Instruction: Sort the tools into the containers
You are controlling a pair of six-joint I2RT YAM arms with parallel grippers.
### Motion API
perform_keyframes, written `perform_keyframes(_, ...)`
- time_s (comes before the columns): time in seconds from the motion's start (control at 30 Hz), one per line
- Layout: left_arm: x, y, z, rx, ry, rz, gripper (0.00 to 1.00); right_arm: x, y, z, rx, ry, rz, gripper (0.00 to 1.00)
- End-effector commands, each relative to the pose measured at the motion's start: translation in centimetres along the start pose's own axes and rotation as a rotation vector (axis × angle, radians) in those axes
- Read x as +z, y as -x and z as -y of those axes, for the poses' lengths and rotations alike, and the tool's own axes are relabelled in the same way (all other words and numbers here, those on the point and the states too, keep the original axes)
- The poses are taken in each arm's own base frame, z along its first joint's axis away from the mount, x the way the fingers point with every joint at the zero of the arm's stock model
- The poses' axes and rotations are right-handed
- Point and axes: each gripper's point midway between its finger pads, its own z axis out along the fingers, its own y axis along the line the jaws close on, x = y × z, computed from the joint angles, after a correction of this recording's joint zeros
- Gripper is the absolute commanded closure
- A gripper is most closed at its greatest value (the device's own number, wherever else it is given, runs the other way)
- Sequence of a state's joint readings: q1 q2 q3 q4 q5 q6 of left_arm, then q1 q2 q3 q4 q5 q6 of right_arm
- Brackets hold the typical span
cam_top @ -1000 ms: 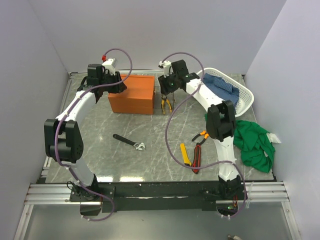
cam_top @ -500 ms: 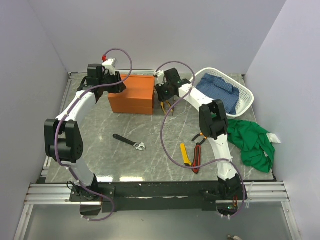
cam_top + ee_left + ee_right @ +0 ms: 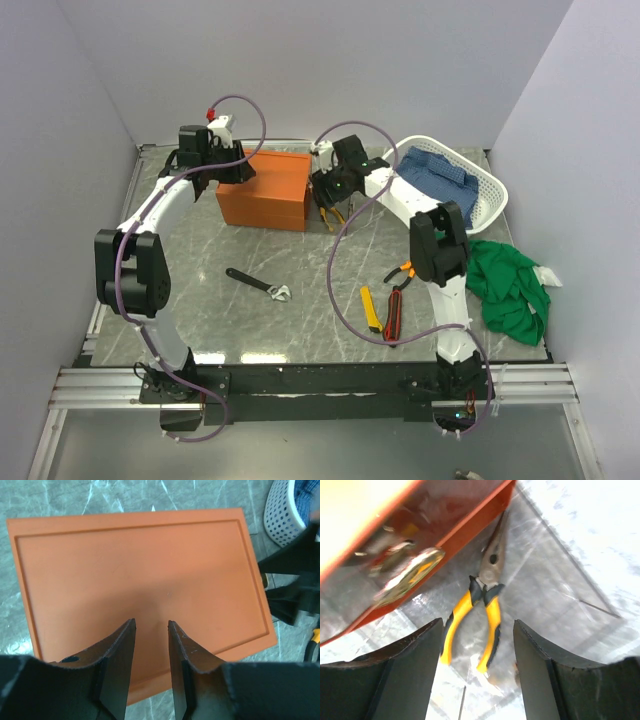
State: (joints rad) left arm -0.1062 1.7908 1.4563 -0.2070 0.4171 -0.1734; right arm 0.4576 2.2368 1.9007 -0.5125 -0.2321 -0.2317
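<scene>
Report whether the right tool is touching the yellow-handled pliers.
Cannot tell. In the right wrist view the open right tool frames the yellow-handled pliers. One handle seems to meet a finger's edge, but the tool's height is unclear.

The left arm (image 3: 160, 205) and right arm (image 3: 452, 312) share white curved links and chunky black joint housings. A mauve cable (image 3: 247, 108) loops along each (the left's meets a red-capped white plug (image 3: 218, 123)). The left gripper (image 3: 150, 625) and right gripper (image 3: 477, 624) have matte black wedge fingers.

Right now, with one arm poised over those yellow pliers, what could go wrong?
The pliers lie right beside the orange box, so the open right end effector may scrape its wall when closing. The box top looks shut, leaving nowhere to drop them. The left end effector hovers over the box, close to the right one; they might bump.
</scene>
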Motion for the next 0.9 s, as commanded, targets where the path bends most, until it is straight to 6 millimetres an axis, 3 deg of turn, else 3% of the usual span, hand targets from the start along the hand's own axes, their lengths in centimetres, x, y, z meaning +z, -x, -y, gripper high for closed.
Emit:
perform_keyframes(0.0,-0.4,3.6,1.7,0.020,-0.053,0.081,0.62,-7.6,6.3,1.9,-0.008,-0.090,0.191,0.34)
perform_keyframes(0.07,-0.6,4.0,1.9,0.025,-0.062,0.089,0.62,-10.1,6.9,2.5,-0.007,-0.115,0.217,0.34)
perform_keyframes(0.17,-0.8,4.2,2.2,0.027,-0.067,0.092,0.62,-13.4,5.1,3.1,-0.078,-0.125,0.182,0.34)
perform_keyframes(0.2,-0.9,4.2,2.2,0.032,-0.065,0.094,0.62,-13.2,2.6,2.8,-0.100,-0.101,0.123,0.34)
perform_keyframes(0.23,-1.1,4.2,2.2,0.041,-0.064,0.095,0.62,-14.9,0.9,2.9,-0.162,-0.076,0.080,0.34)
perform_keyframes(0.27,-1.2,4.2,2.2,0.047,-0.060,0.095,0.62,-15.2,-0.6,1.8,-0.191,0.005,0.064,0.34)
perform_keyframes(0.3,-1.3,4.1,2.2,0.054,-0.059,0.093,0.62,-14.9,-4.2,1.0,-0.201,0.080,0.004,0.35)
perform_keyframes(0.33,-1.5,3.9,2.2,0.073,-0.062,0.088,0.61,-16.5,-6.0,1.3,-0.272,0.112,-0.010,0.36)
perform_keyframes(0.37,-1.6,3.6,2.3,0.079,-0.065,0.081,0.61,-16.8,-7.4,0.6,-0.301,0.176,-0.010,0.36)
perform_keyframes(0.4,-1.7,3.6,2.5,0.087,-0.074,0.080,0.61,-16.8,-10.2,0.0,-0.325,0.217,-0.056,0.36)
perform_keyframes(0.43,-1.8,3.2,2.4,0.096,-0.074,0.073,0.61,-17.8,-11.3,-0.1,-0.435,0.237,-0.064,0.36)
perform_keyframes(0.5,-2.0,2.7,2.4,0.101,-0.073,0.063,0.61,-18.1,-14.3,-0.2,-0.508,0.274,-0.102,0.34)
perform_keyframes(0.6,-2.2,1.9,2.4,0.111,-0.071,0.044,0.61,-18.7,-16.9,-0.2,-0.661,0.322,-0.126,0.33)
perform_keyframes(0.7,-2.2,0.8,2.0,0.130,-0.065,0.004,0.61,-18.5,-18.3,-0.1,-0.734,0.371,-0.162,0.32)
perform_keyframes(0.87,-2.3,1.2,1.5,0.197,-0.046,-0.005,0.61,-17.0,-20.5,1.2,-0.890,0.419,-0.243,0.30)
